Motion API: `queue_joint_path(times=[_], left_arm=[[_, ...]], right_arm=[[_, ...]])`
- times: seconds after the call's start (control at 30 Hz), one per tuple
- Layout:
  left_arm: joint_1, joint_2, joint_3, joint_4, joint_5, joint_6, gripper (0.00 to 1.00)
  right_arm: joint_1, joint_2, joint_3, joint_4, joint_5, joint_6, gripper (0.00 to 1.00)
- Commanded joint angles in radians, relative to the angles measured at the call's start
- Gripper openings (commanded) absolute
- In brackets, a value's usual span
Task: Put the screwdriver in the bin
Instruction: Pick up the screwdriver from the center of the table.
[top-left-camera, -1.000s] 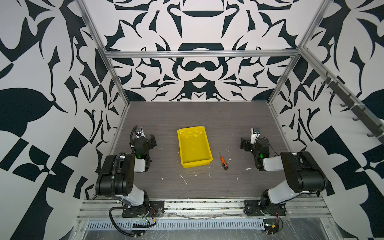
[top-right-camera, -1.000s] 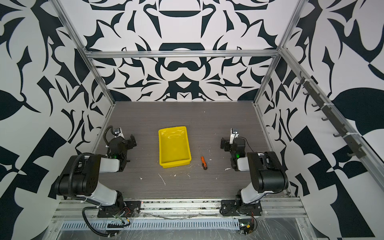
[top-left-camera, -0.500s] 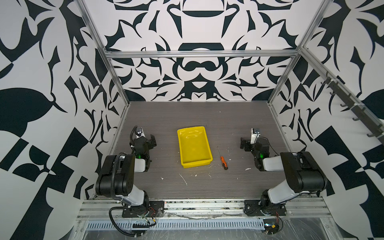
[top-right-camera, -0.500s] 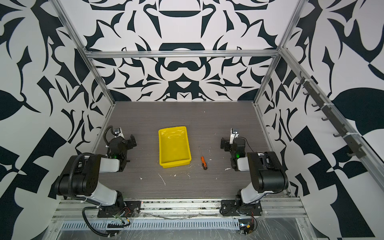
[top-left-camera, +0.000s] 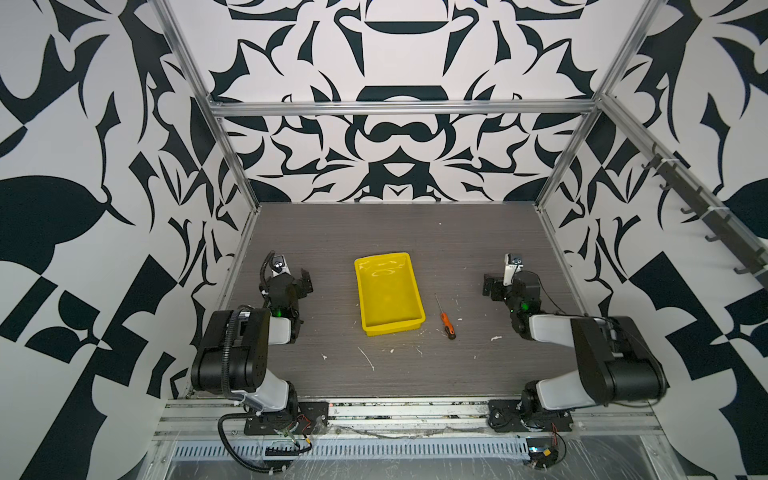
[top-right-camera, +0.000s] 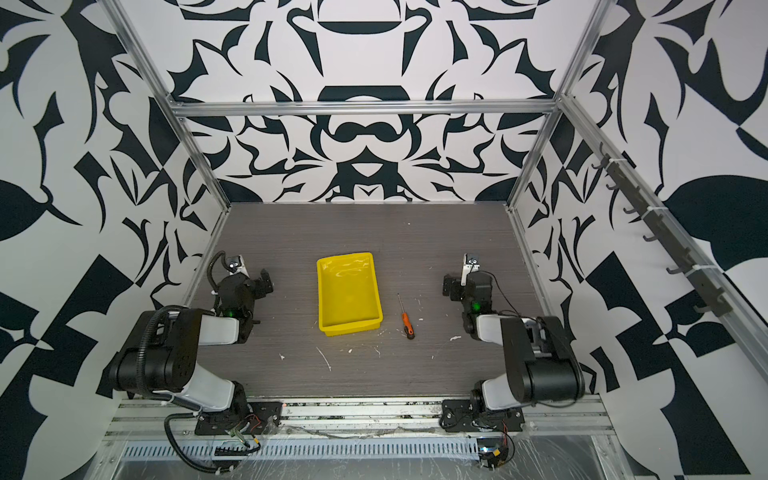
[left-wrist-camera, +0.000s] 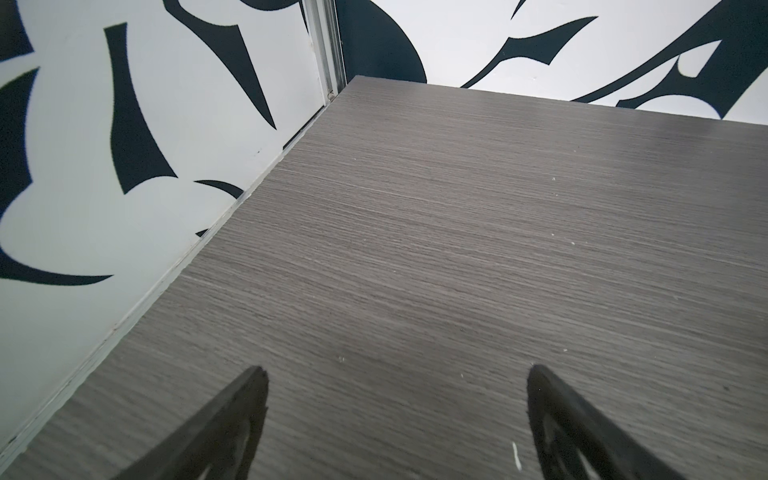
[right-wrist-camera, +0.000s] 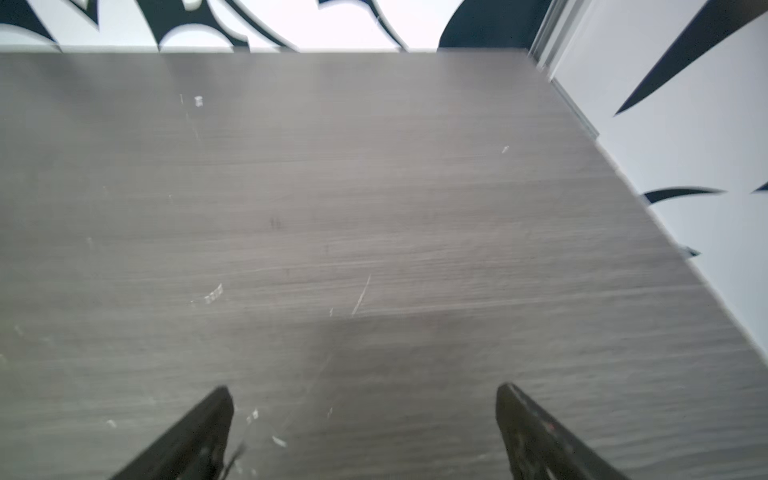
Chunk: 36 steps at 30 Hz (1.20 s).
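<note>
While the screwdriver (top-left-camera: 445, 319) lies flat on the grey surface (top-left-camera: 415, 232), just at 3 o'clock of the yellow bin (top-left-camera: 388, 297) and not touching it, both arms sit folded well apart from it. The left hand (left-wrist-camera: 395, 415) and right hand (right-wrist-camera: 363, 419) each show fingers spread apart, holding nothing.

Only the right arm has shifted slightly since earlier.

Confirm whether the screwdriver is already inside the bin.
No, the screwdriver lies on the table beside the yellow bin, outside its rim.
</note>
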Motion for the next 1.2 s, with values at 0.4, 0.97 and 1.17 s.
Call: queue_joint_path(times=[0.4, 0.97, 1.17], left_arm=[[-0.002, 0.008, 0.016, 0.03, -0.006, -0.014, 0.99], [-0.002, 0.008, 0.017, 0.03, -0.007, -0.014, 0.99], [-0.002, 0.008, 0.016, 0.03, -0.007, -0.014, 0.99]], right_arm=[[0.48, -0.187, 0.507, -1.322, 0.146, 0.396, 1.0], [0.599, 0.127, 0.478, -1.129, -0.063, 0.369, 0.96], [0.601, 0.178, 0.435, -1.067, -0.088, 0.356, 0.81]])
